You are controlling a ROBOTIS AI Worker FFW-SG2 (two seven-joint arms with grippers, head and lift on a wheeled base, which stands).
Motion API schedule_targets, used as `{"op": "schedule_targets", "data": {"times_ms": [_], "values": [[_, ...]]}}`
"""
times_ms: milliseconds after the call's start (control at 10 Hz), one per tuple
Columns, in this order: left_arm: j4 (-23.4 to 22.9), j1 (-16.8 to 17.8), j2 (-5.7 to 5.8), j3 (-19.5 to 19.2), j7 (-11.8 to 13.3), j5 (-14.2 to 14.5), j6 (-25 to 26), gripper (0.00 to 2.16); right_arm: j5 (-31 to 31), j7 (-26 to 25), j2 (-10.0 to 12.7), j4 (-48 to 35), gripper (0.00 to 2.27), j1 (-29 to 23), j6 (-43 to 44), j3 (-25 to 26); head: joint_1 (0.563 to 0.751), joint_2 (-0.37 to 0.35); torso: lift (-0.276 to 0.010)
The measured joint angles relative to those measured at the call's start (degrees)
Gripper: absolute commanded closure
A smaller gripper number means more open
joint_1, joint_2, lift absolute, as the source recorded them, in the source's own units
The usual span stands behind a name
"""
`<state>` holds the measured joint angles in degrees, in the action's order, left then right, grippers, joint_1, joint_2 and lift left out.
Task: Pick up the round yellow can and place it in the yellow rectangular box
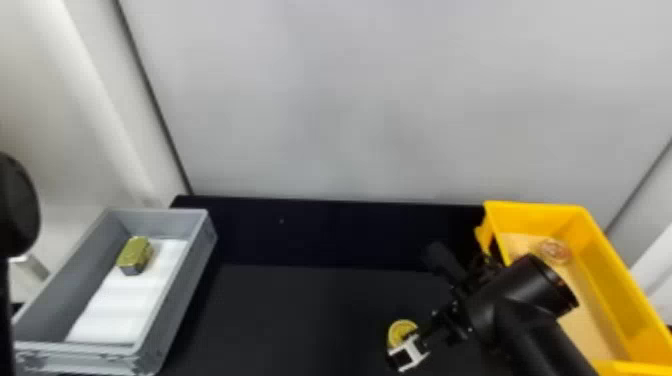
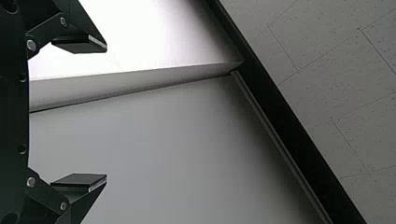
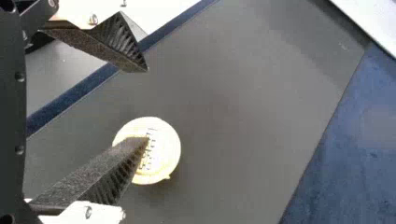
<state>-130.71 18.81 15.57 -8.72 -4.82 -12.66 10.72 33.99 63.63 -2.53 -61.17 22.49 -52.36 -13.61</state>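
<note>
the can sits unpicked on the table, right gripper over it, jaws apart (left gripper's too); grasping, lifting and reaching the yellow box remain.

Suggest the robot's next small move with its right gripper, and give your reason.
Probably a small sideways shift of the right gripper, to bring the round yellow can between its fingers before they close. They stand open, but in the right wrist view one finger overlaps the can's top while the gap lies mostly to one side.
</note>
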Motion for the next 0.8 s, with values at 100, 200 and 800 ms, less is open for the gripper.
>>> {"op": "schedule_targets", "data": {"times_ms": [100,200,800], "values": [[-0.1,0.0,-0.01,0.0,0.0,0.0,0.0,0.27,-0.4,-0.9,0.1,2.2,0.15,0.2,1.3,0.2,0.663,0.054,-0.010],[-0.2,0.0,-0.01,0.0,0.0,0.0,0.0,0.27,-0.6,-1.7,0.2,4.0,0.15,0.4,2.6,-0.1,0.663,0.054,-0.010],[-0.8,-0.1,0.34,-0.2,0.1,-0.1,0.9,0.27,1.7,2.0,-0.8,-5.1,0.15,1.6,-1.8,-2.5,0.663,0.054,-0.010]]}}
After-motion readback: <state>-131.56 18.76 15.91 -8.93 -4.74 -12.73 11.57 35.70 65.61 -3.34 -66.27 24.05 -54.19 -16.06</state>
